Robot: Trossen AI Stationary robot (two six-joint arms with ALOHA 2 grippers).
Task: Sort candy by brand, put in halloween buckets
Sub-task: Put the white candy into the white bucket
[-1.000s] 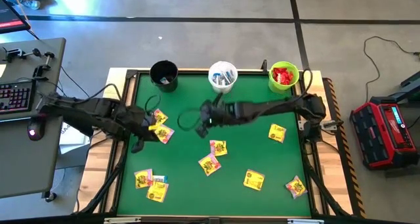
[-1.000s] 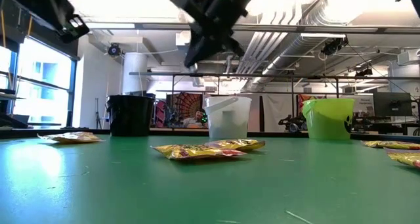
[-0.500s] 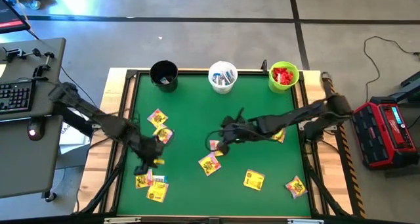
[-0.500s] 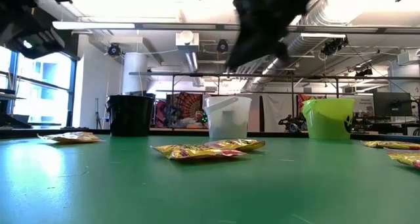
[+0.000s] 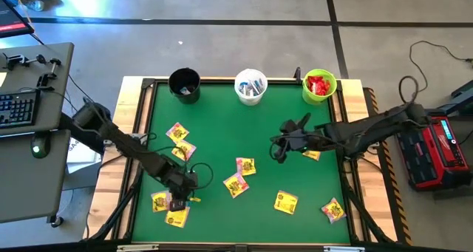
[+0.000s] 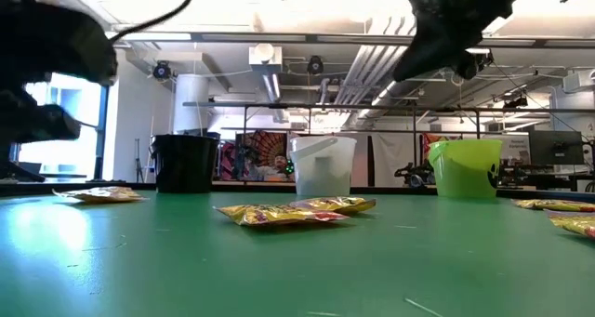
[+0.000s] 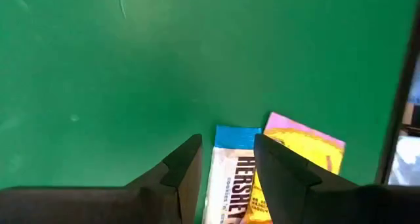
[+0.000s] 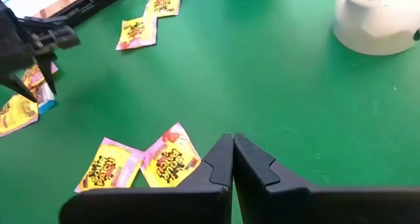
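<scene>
- High view: black bucket contents too dark to make out; white bucket holds white-and-blue packets; green bucket holds red ones.
- Yellow packets lie scattered on the green surface.
- Left gripper over the near-left cluster, fingers apart astride a white-and-blue bar; bar's long axis runs along the fingers, near end cut off.
- Right gripper mid-surface, fingers together, empty.

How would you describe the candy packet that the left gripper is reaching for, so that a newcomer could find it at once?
Start at the green table and go to its front left corner, where the left gripper hangs with fingers apart over a small cluster of packets. The white-and-blue packet lies there against a yellow packet. It is the only slim white bar with a blue end; its neighbours are yellow.
</scene>
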